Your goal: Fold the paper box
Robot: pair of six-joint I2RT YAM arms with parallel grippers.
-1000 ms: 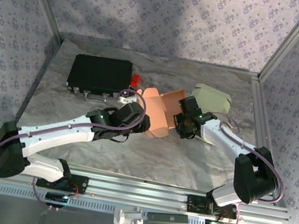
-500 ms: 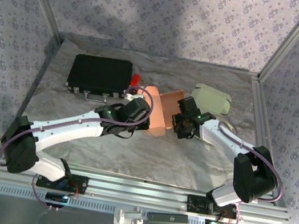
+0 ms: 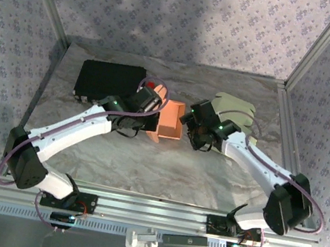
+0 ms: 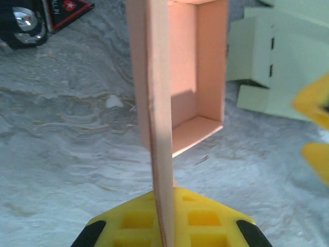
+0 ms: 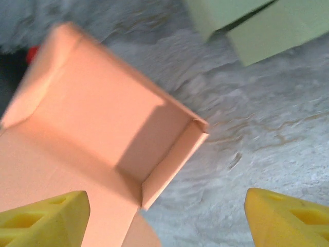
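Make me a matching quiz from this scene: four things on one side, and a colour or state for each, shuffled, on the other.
Things:
1. peach paper box
2. back-right carton
3. case
4. right gripper

Colours or states:
A. black
B. open
C. pale green
D. clamped by the left gripper

Pairs: 1-D, 2-C, 3-A, 4-B

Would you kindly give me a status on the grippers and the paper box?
Left gripper shut on a paper box wall. Right gripper open, facing the box. Box partly formed, walls up. Pale green box lies close by, apart.
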